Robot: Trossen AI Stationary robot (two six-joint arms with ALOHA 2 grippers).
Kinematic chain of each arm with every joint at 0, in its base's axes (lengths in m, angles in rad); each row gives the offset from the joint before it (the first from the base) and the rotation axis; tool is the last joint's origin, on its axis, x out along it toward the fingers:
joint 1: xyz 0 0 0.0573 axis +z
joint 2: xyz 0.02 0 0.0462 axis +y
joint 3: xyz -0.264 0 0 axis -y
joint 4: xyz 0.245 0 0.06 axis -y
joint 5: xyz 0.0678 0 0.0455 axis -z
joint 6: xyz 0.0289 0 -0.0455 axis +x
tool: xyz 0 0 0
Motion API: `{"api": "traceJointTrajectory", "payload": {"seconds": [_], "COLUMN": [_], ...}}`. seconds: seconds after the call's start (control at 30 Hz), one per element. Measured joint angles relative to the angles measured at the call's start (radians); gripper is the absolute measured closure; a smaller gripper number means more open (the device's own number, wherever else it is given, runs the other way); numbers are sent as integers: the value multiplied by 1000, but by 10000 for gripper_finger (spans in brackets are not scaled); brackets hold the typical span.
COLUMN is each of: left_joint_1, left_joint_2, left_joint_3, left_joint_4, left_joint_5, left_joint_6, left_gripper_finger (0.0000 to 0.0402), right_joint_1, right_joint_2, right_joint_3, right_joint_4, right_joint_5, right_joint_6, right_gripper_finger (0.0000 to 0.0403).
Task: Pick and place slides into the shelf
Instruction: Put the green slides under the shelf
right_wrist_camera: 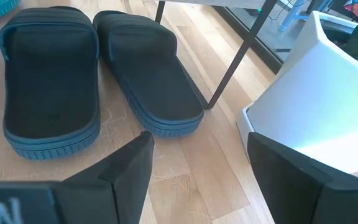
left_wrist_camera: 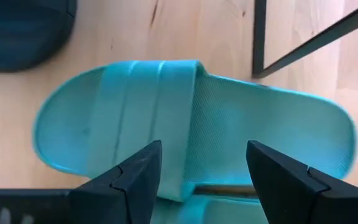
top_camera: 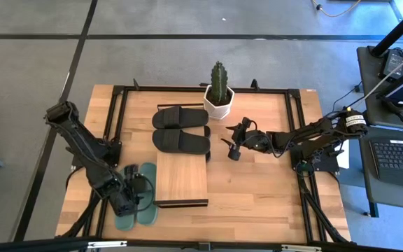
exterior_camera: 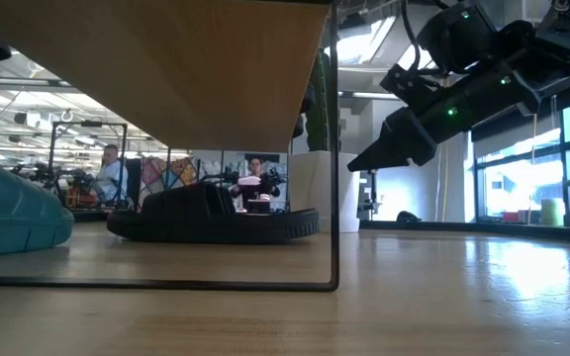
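Two green slides (top_camera: 137, 199) lie side by side, soles down, on the table left of the shelf (top_camera: 180, 178). My left gripper (top_camera: 128, 196) hangs open over them; in its wrist view its fingers (left_wrist_camera: 201, 180) stand above one green slide (left_wrist_camera: 185, 130), just behind its strap, apart from it. Two black slides (top_camera: 180, 129) rest soles down on top of the shelf at its far end; the black slides (right_wrist_camera: 48, 81) in the right wrist view are another pair, on the table under the shelf. My right gripper (top_camera: 233, 143) waits open in the air to their right, its fingers (right_wrist_camera: 197, 180) pointing toward them.
A cactus in a white pot (top_camera: 219, 94) stands at the far edge, close beside my right gripper, its pot (right_wrist_camera: 316, 99) filling that side. The shelf's thin black leg (left_wrist_camera: 260, 37) stands close to the green slides. Bare tabletop (top_camera: 271, 203) lies right of the shelf.
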Motion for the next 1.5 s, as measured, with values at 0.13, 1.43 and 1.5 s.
{"api": "traceJointTrajectory", "payload": {"seconds": [0.13, 1.43, 1.5], "left_joint_1": [0, 45, 45], "left_joint_2": [0, 0, 0], "left_joint_3": [-14, -128, -128], "left_joint_4": [-5, -11, -11], "left_joint_5": [-11, -59, -60], "left_joint_6": [54, 12, 12], "left_gripper_finger": [177, 177, 177], "right_joint_1": [0, -31, -31], "right_joint_2": [0, 0, 0], "right_joint_3": [0, 0, 0], "right_joint_4": [0, -1, -1], "right_joint_5": [0, 0, 0], "right_joint_6": [-2, -2, -3], "right_gripper_finger": [144, 144, 144]}}
